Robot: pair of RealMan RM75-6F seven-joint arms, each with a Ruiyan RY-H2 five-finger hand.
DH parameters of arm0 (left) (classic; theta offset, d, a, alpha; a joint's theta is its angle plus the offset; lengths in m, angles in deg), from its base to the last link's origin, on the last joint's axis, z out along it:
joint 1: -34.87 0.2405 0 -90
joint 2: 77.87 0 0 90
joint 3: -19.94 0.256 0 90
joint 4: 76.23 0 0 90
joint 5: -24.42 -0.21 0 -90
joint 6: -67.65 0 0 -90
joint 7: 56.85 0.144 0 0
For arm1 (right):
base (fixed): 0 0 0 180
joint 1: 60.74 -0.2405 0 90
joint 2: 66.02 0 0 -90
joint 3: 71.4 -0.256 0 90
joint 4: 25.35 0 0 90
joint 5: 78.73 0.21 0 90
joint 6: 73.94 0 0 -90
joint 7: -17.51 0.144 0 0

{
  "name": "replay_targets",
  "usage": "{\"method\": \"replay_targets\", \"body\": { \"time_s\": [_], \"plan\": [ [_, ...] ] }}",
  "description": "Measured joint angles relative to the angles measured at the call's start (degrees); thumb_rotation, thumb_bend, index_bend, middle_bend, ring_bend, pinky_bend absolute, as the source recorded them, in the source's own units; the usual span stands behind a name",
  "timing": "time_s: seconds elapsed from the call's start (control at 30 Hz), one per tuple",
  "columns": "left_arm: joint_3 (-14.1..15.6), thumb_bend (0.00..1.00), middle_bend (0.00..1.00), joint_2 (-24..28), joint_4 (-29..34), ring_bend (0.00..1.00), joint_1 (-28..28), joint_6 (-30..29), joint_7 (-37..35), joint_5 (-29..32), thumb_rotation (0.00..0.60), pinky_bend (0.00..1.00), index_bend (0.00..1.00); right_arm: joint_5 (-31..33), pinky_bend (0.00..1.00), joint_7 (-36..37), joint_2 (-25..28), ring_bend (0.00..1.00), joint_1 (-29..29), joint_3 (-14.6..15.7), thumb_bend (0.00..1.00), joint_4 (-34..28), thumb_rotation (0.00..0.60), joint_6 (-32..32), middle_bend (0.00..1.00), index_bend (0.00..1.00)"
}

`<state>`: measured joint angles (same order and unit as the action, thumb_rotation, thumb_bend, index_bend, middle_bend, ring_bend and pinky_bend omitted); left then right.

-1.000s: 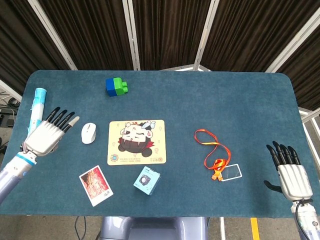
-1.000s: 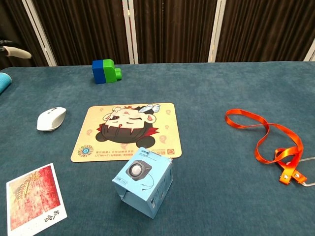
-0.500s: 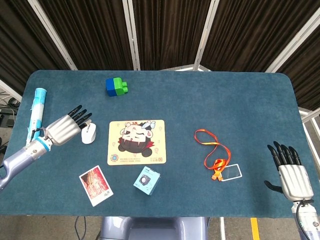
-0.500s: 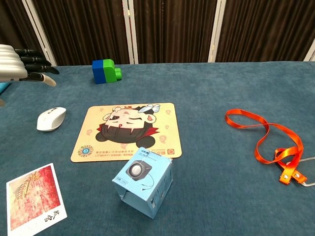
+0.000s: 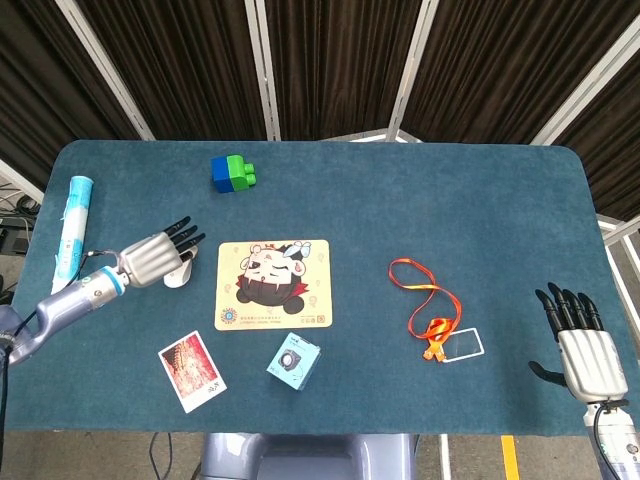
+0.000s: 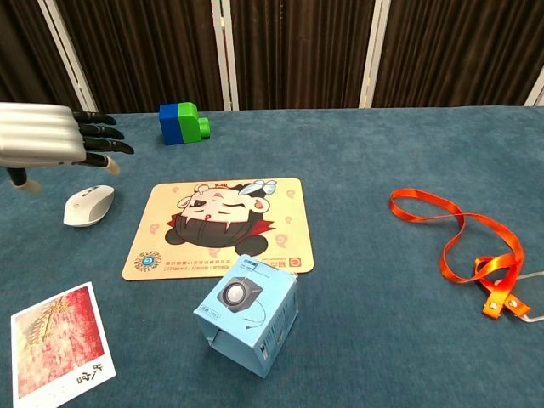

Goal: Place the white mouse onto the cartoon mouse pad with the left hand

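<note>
The left hand [image 5: 160, 256] is on the move, and it has covered real ground. A second ago it sat back near the table's [image 5: 480, 200] left edge, close beside the tube; half a second ago its fingertips had reached the white mouse [image 5: 178, 275]; now it has swung further in toward the cartoon mouse pad [image 5: 273, 284] and hangs over the mouse, fingers spread and stretched toward the pad's left edge. From the head view the hand now hides most of the mouse. In the chest view the hand [image 6: 51, 138], barely a fingertip at the frame's edge before, now shows broadly above the mouse [image 6: 88, 205], clear of it.
</note>
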<state>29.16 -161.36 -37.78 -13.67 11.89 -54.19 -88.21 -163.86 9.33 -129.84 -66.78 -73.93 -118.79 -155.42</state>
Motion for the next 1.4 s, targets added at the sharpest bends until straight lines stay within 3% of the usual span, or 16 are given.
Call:
{"method": "replay_targets", "body": {
  "time_s": [0.4, 1.07, 1.4],
  "plan": [
    [3.37, 0.00, 0.00, -1.35, -2.30, 0.00, -1.64, 2.25, -0.24, -0.80, 0.600, 0.00, 0.16, 0.41, 0.00, 0.18, 0.08, 0.00, -0.26, -0.15, 0.09, -0.10, 0.600, 0.58, 0.00, 0.00],
    [6.03, 0.00, 0.00, -9.15, -18.25, 0.00, 1.00, -4.35, -12.39, 1.31, 0.600, 0.00, 0.16, 1.69, 0.00, -0.76, -0.16, 0.00, -0.63, -0.64, 0.09, -0.57, 0.600, 1.27, 0.00, 0.00],
    [8.02, 0.00, 0.00, -12.46, -22.79, 0.00, 0.19, -3.86, -14.51, 1.04, 0.600, 0.00, 0.16, 1.63, 0.00, -0.56, -0.08, 0.00, -0.61, -0.58, 0.09, -0.56, 0.600, 1.22, 0.00, 0.00]
  ]
}}
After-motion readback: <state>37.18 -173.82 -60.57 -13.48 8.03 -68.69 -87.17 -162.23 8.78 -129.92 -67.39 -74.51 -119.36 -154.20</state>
